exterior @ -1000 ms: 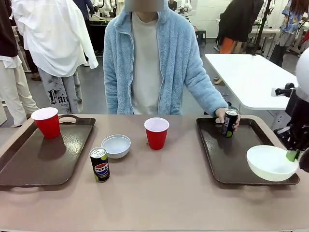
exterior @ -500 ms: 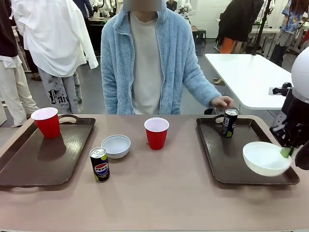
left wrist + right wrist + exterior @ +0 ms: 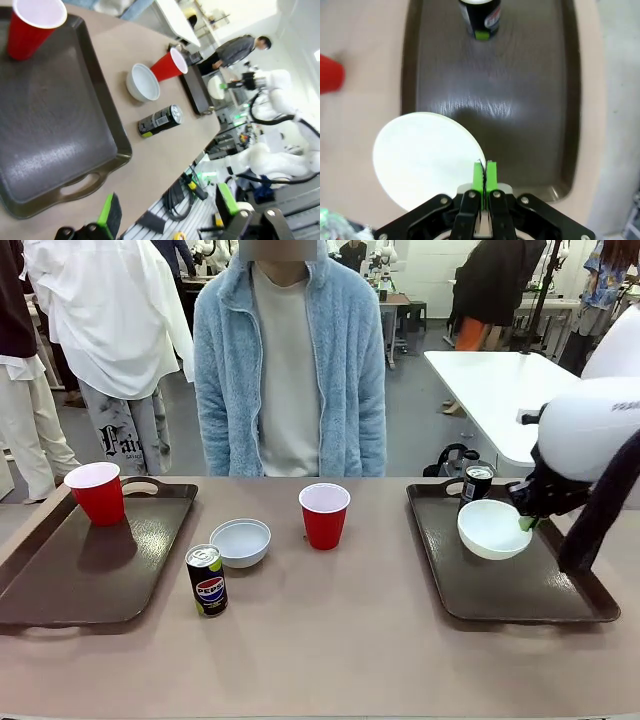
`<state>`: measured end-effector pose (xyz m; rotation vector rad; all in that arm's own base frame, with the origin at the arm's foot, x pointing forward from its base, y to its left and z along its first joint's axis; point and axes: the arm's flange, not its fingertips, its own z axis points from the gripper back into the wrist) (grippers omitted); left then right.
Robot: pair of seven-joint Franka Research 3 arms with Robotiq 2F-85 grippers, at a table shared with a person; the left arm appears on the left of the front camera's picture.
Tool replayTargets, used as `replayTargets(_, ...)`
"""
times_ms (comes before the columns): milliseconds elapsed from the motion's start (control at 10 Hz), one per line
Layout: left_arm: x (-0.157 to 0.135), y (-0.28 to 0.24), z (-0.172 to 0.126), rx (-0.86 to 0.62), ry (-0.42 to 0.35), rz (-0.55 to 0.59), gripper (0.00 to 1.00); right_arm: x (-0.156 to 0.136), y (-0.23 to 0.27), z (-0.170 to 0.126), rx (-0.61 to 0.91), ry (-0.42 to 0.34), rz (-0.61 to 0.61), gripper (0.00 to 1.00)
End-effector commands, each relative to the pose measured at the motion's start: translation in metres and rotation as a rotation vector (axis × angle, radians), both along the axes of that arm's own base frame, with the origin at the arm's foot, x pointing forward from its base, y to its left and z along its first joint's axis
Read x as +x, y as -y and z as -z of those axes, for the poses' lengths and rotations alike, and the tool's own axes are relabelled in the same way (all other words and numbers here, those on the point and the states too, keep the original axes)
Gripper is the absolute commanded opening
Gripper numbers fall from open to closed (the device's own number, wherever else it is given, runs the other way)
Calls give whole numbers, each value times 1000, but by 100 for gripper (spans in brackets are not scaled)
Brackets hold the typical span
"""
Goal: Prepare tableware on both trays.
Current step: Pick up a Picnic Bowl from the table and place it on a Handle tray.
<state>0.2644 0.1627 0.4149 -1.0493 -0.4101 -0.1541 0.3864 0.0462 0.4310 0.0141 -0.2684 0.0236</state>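
Note:
My right gripper point(image 3: 525, 523) point(image 3: 484, 176) is shut on the rim of a white bowl point(image 3: 491, 530) point(image 3: 424, 155), holding it just above the right tray point(image 3: 500, 585) point(image 3: 530, 100). A black can point(image 3: 476, 492) point(image 3: 480, 17) stands at that tray's far end, close behind the bowl. On the left tray point(image 3: 90, 565) point(image 3: 50, 125) stands a red cup point(image 3: 96, 493) point(image 3: 34, 25). On the bare table between the trays are a second bowl point(image 3: 240, 542) point(image 3: 143, 82), a second can point(image 3: 207, 580) point(image 3: 161, 120) and a second red cup point(image 3: 324, 515) point(image 3: 171, 65). My left gripper point(image 3: 167, 215) is open, high above the left tray's near edge.
A person in a pale blue fleece point(image 3: 290, 360) stands at the far side of the table, both hands out of sight. A white table point(image 3: 510, 390) stands beyond on the right. Other people stand in the background.
My right gripper has carried the bowl from the right tray's near right corner up towards the can. The person's hand let go of that can and drew back.

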Motion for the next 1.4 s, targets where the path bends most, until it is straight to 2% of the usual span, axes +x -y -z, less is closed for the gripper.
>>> replayTargets(0, 0, 0, -1, -13, 7, -1, 100, 24, 0, 27, 41, 5, -1, 0)
replayTargets(200, 0, 0, -1, -13, 7, -1, 100, 36, 2, 47, 40, -23, 11, 0)
replayTargets(500, 0, 0, -1, -13, 7, -1, 100, 42, 0, 59, 33, -57, 26, 0)
replayTargets(600, 0, 0, -1, -13, 7, -1, 100, 41, -1, 58, 41, -71, 23, 34)
replayTargets(800, 0, 0, -1, -13, 7, -1, 100, 38, -1, 51, 29, -85, 22, 94)
replayTargets(900, 0, 0, -1, -13, 7, -1, 100, 34, -1, 45, 15, -99, 27, 100)
replayTargets(1200, 0, 0, -1, -13, 7, -1, 100, 18, -2, 9, -6, -138, 24, 98)
replayTargets(1300, 0, 0, -1, -13, 7, -1, 100, 9, -3, -8, -34, -140, 18, 100)
